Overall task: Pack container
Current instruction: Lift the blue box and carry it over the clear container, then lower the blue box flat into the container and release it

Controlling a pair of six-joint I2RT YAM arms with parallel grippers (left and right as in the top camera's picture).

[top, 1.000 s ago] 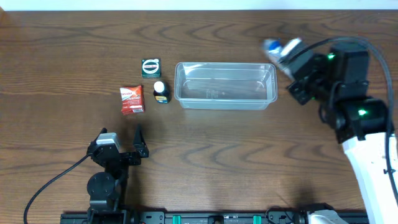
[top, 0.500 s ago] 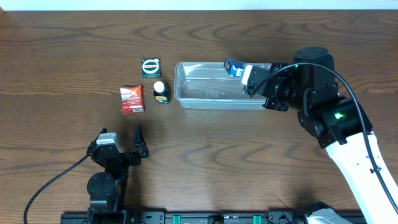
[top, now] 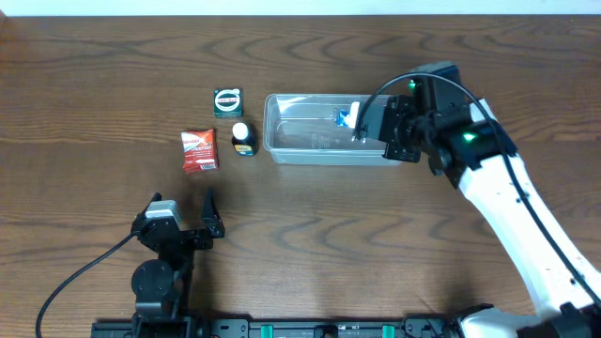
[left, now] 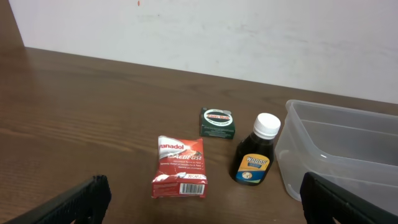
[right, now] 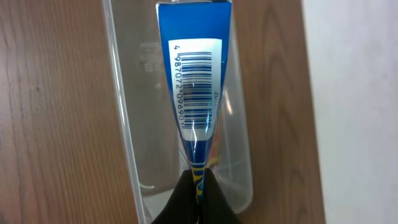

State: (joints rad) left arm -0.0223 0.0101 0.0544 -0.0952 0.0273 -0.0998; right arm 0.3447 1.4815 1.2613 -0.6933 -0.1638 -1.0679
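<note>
The clear plastic container stands at the back middle of the table; it also shows in the left wrist view and the right wrist view. My right gripper is shut on a blue packet with a barcode and holds it over the container's right half; the packet's end shows in the overhead view. My left gripper is open and empty near the front left. A red box, a dark bottle and a green box lie left of the container.
The red box, bottle and green box sit in front of my left gripper. A white wall runs along the table's back edge.
My right arm has swung left from the table's back right and brought the blue packet over the container's right half. The left arm has not moved.
</note>
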